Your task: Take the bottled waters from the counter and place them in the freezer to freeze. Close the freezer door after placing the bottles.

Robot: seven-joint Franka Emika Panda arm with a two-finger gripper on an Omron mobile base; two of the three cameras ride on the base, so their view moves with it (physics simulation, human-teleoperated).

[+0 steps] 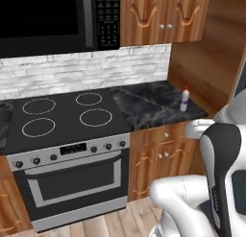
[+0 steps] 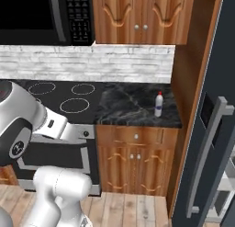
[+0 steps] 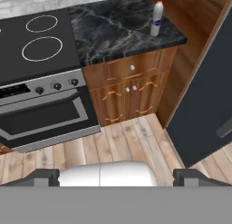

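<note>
A whitish, red-capped bottled water (image 1: 184, 100) (image 2: 159, 104) (image 3: 157, 17) stands upright at the right end of the black marble counter (image 1: 144, 104) (image 2: 124, 104) (image 3: 113, 28), close to the wooden side wall. The dark slate-blue freezer door (image 2: 220, 83) (image 3: 206, 96) with its long grey handle (image 2: 206, 161) stands swung out to the right of the counter. Pale bins of the freezer (image 2: 226, 187) peek past its edge. My gripper (image 3: 117, 175) hangs high above the wooden floor, well short of the bottle. It is open, its dark fingertips (image 3: 45, 176) far apart with nothing between them.
A black glass stovetop (image 1: 62, 116) (image 3: 31, 41) with an oven (image 1: 72, 183) below lies left of the counter. A microwave (image 1: 53, 20) and wooden wall cabinets (image 2: 137, 17) hang above. Wooden base cabinets (image 3: 131, 89) sit under the counter. Plank floor (image 3: 113, 141) lies in front.
</note>
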